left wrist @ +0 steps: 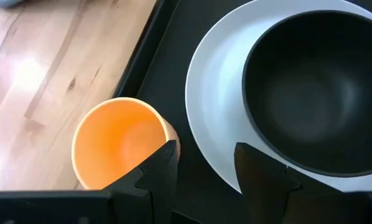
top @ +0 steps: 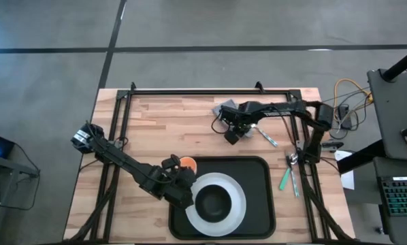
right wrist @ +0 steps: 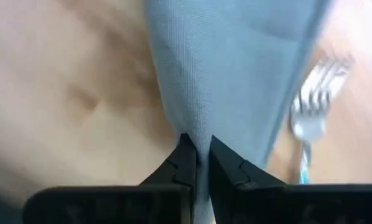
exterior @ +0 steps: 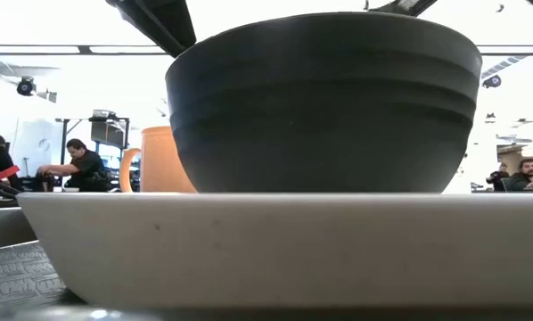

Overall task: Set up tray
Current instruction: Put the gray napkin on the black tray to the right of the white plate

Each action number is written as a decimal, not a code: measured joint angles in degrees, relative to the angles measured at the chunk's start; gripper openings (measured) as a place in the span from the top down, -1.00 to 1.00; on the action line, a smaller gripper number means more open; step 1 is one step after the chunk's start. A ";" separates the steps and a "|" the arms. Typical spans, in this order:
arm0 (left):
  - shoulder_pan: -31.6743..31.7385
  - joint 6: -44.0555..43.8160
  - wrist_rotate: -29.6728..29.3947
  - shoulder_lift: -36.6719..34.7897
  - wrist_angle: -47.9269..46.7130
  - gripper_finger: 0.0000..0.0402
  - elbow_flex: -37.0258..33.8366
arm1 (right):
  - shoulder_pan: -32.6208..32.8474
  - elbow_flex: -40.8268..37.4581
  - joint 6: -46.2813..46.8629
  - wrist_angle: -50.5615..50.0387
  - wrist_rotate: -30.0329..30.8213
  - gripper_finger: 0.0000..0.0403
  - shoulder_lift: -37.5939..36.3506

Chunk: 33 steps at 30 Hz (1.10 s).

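The black tray (top: pixel 258 204) lies at the table's near middle. On it sits a white plate (top: pixel 236 204) with a black bowl (top: pixel 212 199) in it; both fill the low view (exterior: pixel 324 98). An orange cup (top: pixel 188 162) stands upright at the tray's far left corner. My left gripper (left wrist: pixel 204 168) is open and hangs over the tray, between the cup (left wrist: pixel 114 143) and the plate (left wrist: pixel 217 106). My right gripper (top: pixel 234 133) is at the far middle, shut on a grey napkin (top: pixel 224 109). I cannot tell how high my left gripper's fingers are against the cup's rim, or whether either one touches the cup. My right gripper pinches a gathered fold of the napkin (right wrist: pixel 198 134) between its two fingertips. The cloth spreads out wide beyond the fingers. I cannot tell whether it is clear of the table.
A fork (top: pixel 266 136) lies on the wood just right of the napkin and also shows in the right wrist view (right wrist: pixel 310 118). More cutlery (top: pixel 290 173) lies right of the tray. Black frame rails run along the table's edges. People sit in the room beyond.
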 joint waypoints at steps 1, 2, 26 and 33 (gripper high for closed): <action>-0.01 0.00 -0.01 -0.03 0.08 0.30 0.00 | 0.89 0.02 1.23 -1.63 0.10 0.93 -1.44; -0.12 0.02 -0.01 -0.04 0.07 0.30 0.00 | 1.93 -0.04 2.68 -3.44 0.16 0.93 -3.11; -1.16 2.97 -2.97 -3.56 -0.72 0.30 -1.28 | 44.56 -10.86 60.59 0.56 -18.62 0.94 -14.22; -1.40 3.61 -2.94 -3.56 -0.90 0.30 -1.31 | 47.95 -12.90 66.78 11.94 -18.90 0.94 -13.20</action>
